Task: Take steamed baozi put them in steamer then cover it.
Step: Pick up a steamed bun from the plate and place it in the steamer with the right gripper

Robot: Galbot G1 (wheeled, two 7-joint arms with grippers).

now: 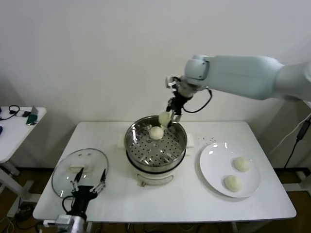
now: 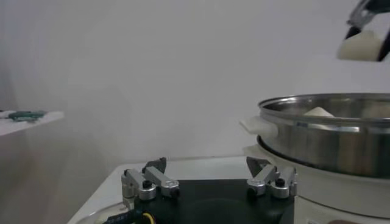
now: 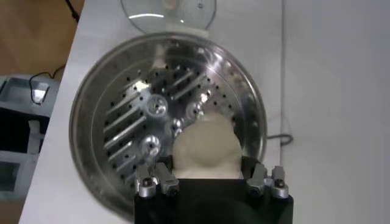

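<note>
My right gripper [image 1: 168,118] is shut on one steamed baozi [image 1: 164,118], holding it just above the far rim of the steamer [image 1: 156,163]. In the right wrist view that cream bun [image 3: 206,146] sits between the fingers [image 3: 164,176], above the perforated steel basket [image 3: 116,115]. A second baozi [image 1: 156,132] lies inside the steamer, toward the back. Two more baozi [image 1: 241,164] [image 1: 233,182] rest on the white plate [image 1: 214,160] at the right. My left gripper [image 1: 90,186] is open, low at the front left by the glass lid [image 1: 68,177], holding nothing.
The steamer stands on a white electric pot base [image 1: 150,178] at the table's middle. A small side table [image 1: 19,126] with cables stands to the left. In the left wrist view the steamer wall [image 2: 329,143] rises close beside the open left fingers [image 2: 159,182].
</note>
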